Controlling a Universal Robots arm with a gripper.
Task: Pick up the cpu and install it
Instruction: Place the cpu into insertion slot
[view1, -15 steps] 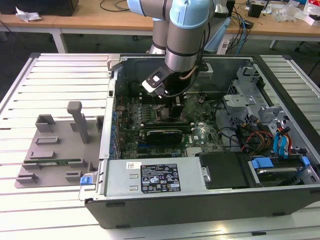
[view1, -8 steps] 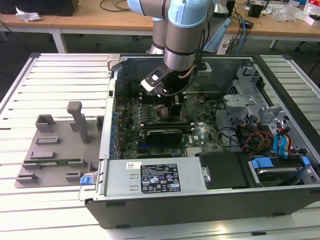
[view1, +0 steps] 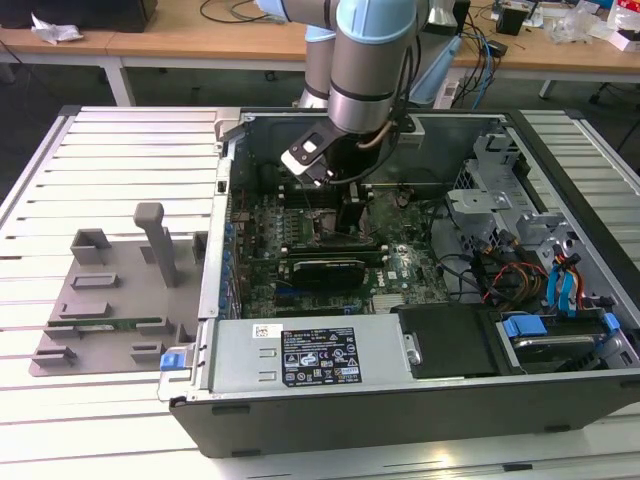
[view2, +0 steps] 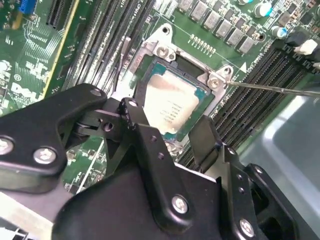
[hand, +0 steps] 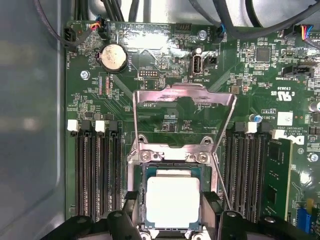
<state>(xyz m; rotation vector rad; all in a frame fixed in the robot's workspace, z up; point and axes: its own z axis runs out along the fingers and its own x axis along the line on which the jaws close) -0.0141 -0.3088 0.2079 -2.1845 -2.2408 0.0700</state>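
The cpu (hand: 172, 197) (view2: 170, 97), a small square chip with a silvery top plate and a blue-green rim, lies level in the black socket frame (view2: 165, 50) on the motherboard. My gripper (hand: 171, 200) (view2: 167, 117) is down over it, with its black fingertips part open, one on each side of the chip. The socket's metal bracket (hand: 184, 95) stands flipped open just beyond it, and a thin wire lever (view2: 275, 87) sticks out beside it. In the exterior view the gripper (view1: 350, 215) reaches deep into the open computer case (view1: 400, 400).
Rows of memory slots (hand: 95, 170) flank the socket on both sides. A coin battery (hand: 113, 56) sits beyond the bracket. A black expansion card (view1: 325, 268), the power supply (view1: 300, 355) and loose cables (view1: 510, 280) fill the case. A grey fixture tray (view1: 110, 300) lies at the exterior view's left.
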